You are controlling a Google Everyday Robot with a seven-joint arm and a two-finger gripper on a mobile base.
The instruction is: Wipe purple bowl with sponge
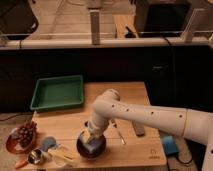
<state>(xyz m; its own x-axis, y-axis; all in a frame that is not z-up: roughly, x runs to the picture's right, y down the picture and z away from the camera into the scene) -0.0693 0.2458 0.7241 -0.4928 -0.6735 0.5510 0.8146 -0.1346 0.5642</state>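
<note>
Purple bowl [93, 154] is seen near the front edge of the wooden table [135, 95], right of a plate of grapes [22, 136]. The gripper [92, 133] is lowered into it, with the sponge [87, 136] at its tip; whether it is clamped cannot be told. A green tray [57, 92] is set far left.

Wooden table [131, 91] before dark cabinets [125, 65]
</note>
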